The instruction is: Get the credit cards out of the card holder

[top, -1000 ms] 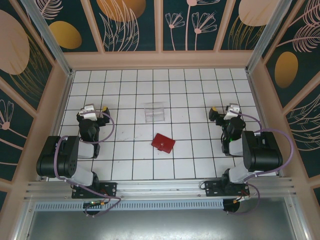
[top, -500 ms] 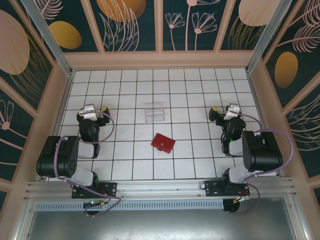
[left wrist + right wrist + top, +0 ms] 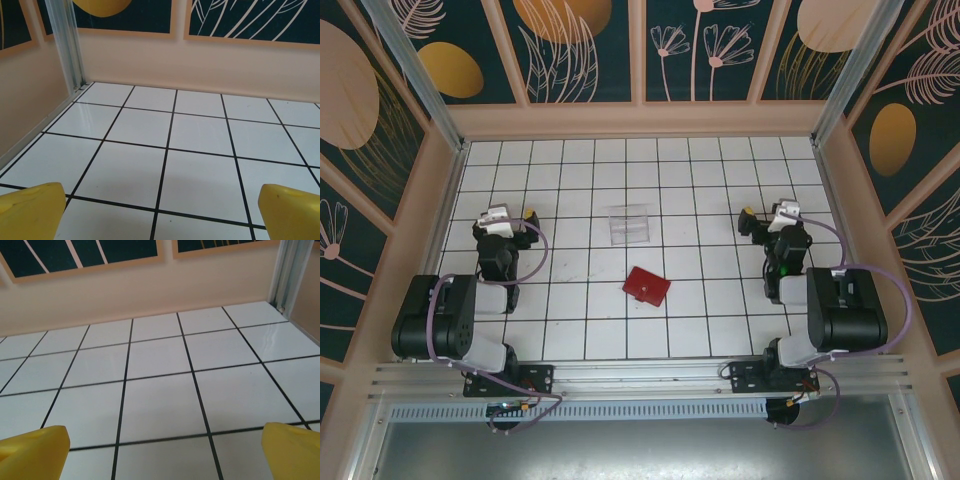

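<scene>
White tiles with black grid lines cover the table [image 3: 590,170], boxed in by peach walls with dark leaf-pattern panels above.

From overhead, the left gripper [image 3: 505,222] sits near the left wall and the right gripper [image 3: 772,222] near the right wall, well apart, both pointing toward the far wall. The card holder [image 3: 646,286] lies flat with its red side up, between the 2 grippers and a little nearer the arm bases than either. It is off to the right of the left gripper and off to the left of the right gripper, touching neither. A clear box [image 3: 628,225] stands just beyond the card holder, roughly level with the 2 grippers and also between them.

The left wrist camera gives what the overhead view cannot: 2 yellow fingers [image 3: 30,212] spread to opposite bottom corners with bare tile between them, so this gripper is wide open and holds nothing. Ahead of it are the far wall and a metal corner post [image 3: 67,47].

The right wrist camera likewise has its yellow fingers [image 3: 32,447] set wide apart over bare tile, open and holding nothing.
</scene>
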Available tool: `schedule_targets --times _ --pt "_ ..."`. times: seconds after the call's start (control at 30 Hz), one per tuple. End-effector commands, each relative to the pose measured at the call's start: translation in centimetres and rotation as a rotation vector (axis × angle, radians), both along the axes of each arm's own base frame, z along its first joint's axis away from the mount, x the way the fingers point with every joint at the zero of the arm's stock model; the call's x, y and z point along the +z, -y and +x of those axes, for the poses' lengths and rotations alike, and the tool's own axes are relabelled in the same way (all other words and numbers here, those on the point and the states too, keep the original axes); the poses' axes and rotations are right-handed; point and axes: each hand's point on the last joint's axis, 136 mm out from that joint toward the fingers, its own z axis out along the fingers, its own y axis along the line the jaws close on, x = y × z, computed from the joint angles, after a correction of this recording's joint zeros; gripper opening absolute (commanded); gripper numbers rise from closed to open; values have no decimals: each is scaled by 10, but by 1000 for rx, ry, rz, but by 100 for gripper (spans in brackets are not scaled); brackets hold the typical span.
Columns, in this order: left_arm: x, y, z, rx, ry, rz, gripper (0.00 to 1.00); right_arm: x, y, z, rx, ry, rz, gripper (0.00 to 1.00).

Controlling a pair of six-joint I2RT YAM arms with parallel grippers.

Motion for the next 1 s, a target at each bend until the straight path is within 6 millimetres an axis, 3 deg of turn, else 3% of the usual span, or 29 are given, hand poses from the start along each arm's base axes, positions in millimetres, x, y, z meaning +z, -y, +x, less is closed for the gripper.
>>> schedule_targets --times 0.0,0.13,0.3,0.5,0.73,0.97 --pt "12 1 -2 -6 28 6 99 10 -4 -5 0 38 -33 99" --pt "21 -5 0 31 -7 -15 99 17 -11 1 13 -12 -56 99" --pt "43 -3 0 47 -21 -125 99 39 -28 9 37 -77 -82 99" --pt "60 28 7 -29 -99 -275 97 64 -63 15 118 -172 12 98" --pt "46 84 17 -156 -304 -395 95 77 -124 13 271 -249 63 97" --pt "23 121 18 -241 -414 -461 93 74 -174 7 378 -326 86 96"
